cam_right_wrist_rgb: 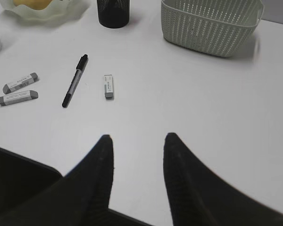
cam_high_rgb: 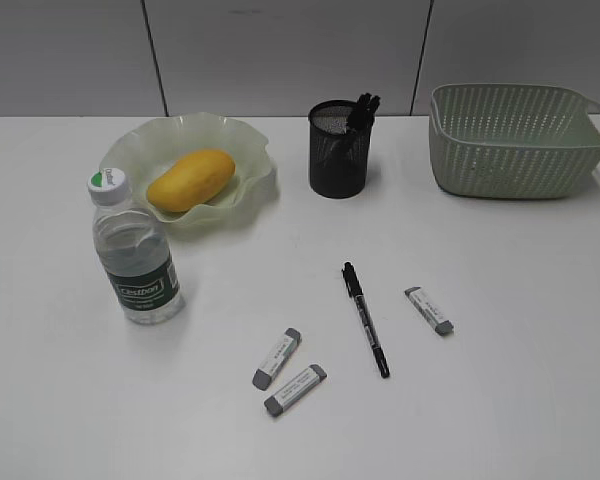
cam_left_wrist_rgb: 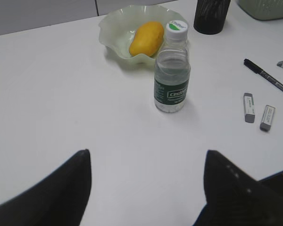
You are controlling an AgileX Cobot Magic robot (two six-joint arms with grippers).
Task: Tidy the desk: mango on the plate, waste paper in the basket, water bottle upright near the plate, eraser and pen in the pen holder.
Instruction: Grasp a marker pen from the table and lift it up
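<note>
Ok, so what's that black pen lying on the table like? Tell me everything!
The pen is a slim black marker with a grey printed band along its barrel and its cap on. It lies flat on the white desk, by itself, running slantwise away from the pen holder. Erasers lie on either side of it, none touching. Neither claw is near it; both are held above bare desk.

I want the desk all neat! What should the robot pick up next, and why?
Probably the right gripper, open and empty, should reach down to the pen lying flat on the desk ahead of it. The mango is already on the plate and the water bottle is upright beside it.
</note>
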